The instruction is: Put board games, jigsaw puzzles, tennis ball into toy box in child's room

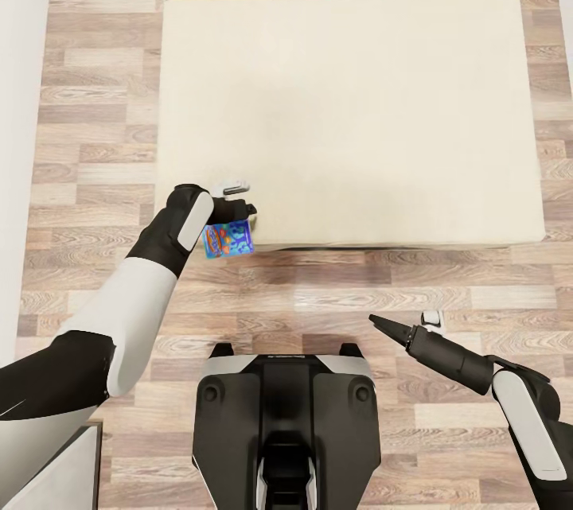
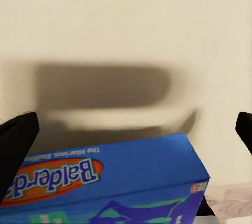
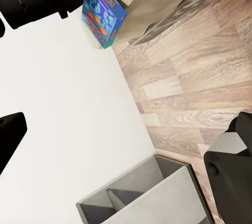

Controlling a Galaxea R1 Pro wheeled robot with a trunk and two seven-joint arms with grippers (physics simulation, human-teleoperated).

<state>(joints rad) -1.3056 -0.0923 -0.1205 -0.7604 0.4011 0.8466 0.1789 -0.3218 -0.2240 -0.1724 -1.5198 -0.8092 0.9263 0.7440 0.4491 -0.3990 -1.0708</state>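
At the lower right of the head view, the right pincer (image 1: 404,323) hangs over the plank floor (image 1: 318,287) with its jaws apart, holding nothing. Further up, left of centre, the left pincer (image 1: 239,204) is open by the blue game box (image 1: 228,238) at the near edge of the bed (image 1: 350,112). Beyond lies bare beige mattress.

The left arm reaches forward from the shoulder, elbow bent, its dark wrist at the near left corner of the bed (image 1: 350,96). The left gripper (image 1: 235,217) is wide open by the blue board game (image 1: 228,239) — the box is at the bed's near edge, not in its fingers. The right arm is folded low, and the right gripper (image 1: 400,325) has its fingers spread — nothing between them.
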